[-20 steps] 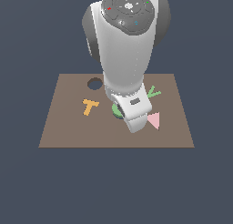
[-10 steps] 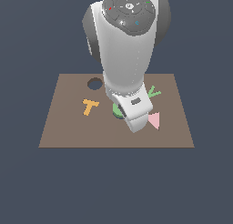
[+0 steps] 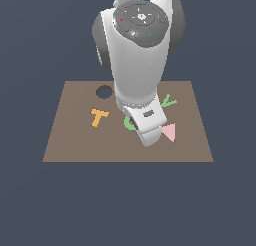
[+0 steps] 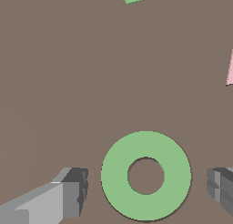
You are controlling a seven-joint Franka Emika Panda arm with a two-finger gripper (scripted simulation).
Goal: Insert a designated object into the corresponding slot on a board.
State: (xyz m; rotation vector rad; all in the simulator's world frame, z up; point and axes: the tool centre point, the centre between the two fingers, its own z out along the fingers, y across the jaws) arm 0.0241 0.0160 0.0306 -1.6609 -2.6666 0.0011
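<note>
The green ring [image 4: 145, 175] sits in its slot, level with the brown board [image 4: 59, 82], its centre hole showing the board beneath. My gripper [image 4: 146, 185] is open, with one finger [image 4: 73, 191] on each side of the ring and a gap between each finger and its rim. In the exterior view the ring [image 3: 129, 124] peeks out beside the white hand [image 3: 148, 126], which hangs low over the board [image 3: 70, 140] and covers most of it. The slot is hidden in both views.
On the board lie an orange T piece [image 3: 98, 117], a green V piece [image 3: 169, 101] and a pink triangle [image 3: 169, 132]. A plain dark round hole [image 3: 104, 92] sits near the far edge. The arm hides the board's middle.
</note>
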